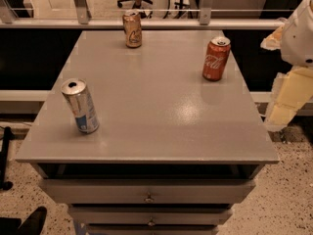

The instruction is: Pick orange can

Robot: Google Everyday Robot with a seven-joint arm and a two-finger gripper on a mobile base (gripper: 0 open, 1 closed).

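Claw (283,102) hangs beyond the counter (156,111) at right, wide open; it should reach far-left for the upright orange can (132,31).

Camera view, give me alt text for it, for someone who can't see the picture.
Three drink cans stand apart on a gray tabletop: the orange can at the far edge, a red Coca-Cola can to the right, a silver-and-blue can near the front left. The robot's gripper hangs beyond the table's right side, away from all three cans.
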